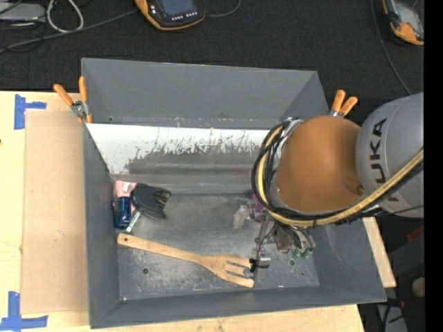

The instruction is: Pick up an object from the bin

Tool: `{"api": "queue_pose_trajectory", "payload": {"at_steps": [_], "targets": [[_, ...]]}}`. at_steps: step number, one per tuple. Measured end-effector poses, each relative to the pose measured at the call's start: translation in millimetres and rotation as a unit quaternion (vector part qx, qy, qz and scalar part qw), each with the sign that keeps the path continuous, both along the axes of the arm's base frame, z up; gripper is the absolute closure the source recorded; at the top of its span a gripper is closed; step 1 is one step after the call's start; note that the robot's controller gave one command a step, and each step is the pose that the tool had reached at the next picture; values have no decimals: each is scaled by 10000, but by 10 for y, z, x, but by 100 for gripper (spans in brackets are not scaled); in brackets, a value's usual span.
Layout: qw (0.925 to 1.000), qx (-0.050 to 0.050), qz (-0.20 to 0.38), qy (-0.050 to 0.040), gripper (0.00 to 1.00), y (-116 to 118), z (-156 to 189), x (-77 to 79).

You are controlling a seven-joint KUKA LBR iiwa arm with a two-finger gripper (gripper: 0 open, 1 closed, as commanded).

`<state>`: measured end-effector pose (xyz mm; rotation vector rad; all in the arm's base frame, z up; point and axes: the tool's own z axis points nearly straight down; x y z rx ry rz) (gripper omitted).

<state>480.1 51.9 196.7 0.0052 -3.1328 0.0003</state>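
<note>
One relation matters: my pincer (261, 257) hangs right at the tined end of the wooden fork (181, 256), just past its tips. Can't tell whether it's apart or together, and I see nothing clamped in it. The fork's long axis runs leftward from the tines and rises slightly in view. Just beyond its handle end lie a blue-and-pink item (124, 208) and a black piece (151, 200). My guess is to straddle the neck behind the tines. Bare floor above the fork's middle; the bin (208, 303) front wall runs near along its lower side.
</note>
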Motion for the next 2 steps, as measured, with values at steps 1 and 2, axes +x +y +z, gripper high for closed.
{"api": "queue_pose_trajectory", "payload": {"at_steps": [1, 2], "targets": [[10000, 3, -16, -33, 0, -4, 28, 16], [9994, 5, -330, -47, 0, 116, -807, 41]]}}
